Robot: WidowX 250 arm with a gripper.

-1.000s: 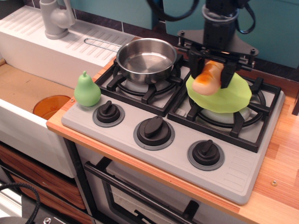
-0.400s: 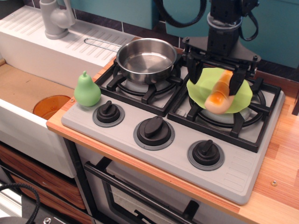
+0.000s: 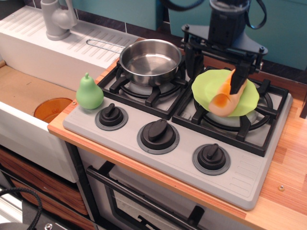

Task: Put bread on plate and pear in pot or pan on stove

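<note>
One glossy bread [image 3: 224, 97] on wavy lime plate [image 3: 207, 88] | gripper [image 3: 214, 64] jaws apart | steel pot [image 3: 150, 61] | smooth pear [image 3: 89, 92]

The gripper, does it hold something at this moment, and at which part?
It holds nothing. The gripper has its fingers spread wide over the plate; the bread lies on the plate, its upper end against the finger on the picture's right.

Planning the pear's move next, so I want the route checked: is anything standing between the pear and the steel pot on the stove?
Nothing visible does. The pear stands at the stove's front left corner; the pot sits on the rear left burner, empty. Only low black grate lies between. The hand is over the plate with the bread.
</note>
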